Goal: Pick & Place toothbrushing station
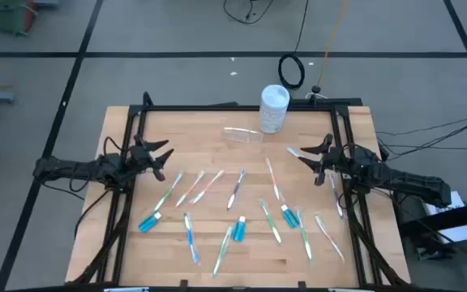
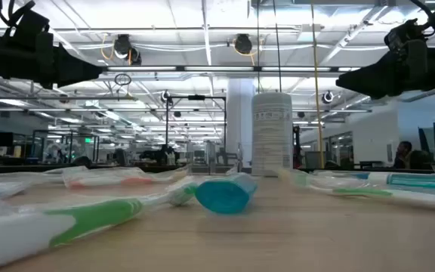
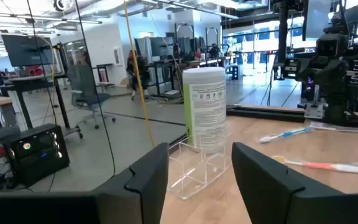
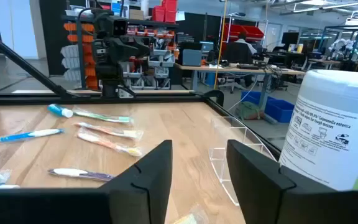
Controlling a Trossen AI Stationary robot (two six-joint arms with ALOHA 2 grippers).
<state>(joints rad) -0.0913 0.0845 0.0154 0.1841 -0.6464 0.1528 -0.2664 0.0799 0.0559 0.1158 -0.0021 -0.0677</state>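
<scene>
The clear plastic divided holder stands near the table's far edge, by the white canister (image 1: 273,108). Several pastel toothbrushes (image 1: 237,188) lie flat across the middle and near half of the table. Among them are three blue tubes (image 1: 150,221), (image 1: 238,229), (image 1: 289,216). My left gripper (image 1: 165,159) hovers open at the table's left side, clear of the wood and pointing toward the holder (image 3: 197,169). My right gripper (image 1: 301,154) hovers open at the right side, and its wrist view also shows the holder (image 4: 236,157). Neither holds anything.
The tall white canister (image 3: 205,109) stands upright just right of the holder at the far edge. A black frame (image 1: 242,105) runs along the table's far edge and sides. Bare wood lies between the two grippers, on the near side of the holder.
</scene>
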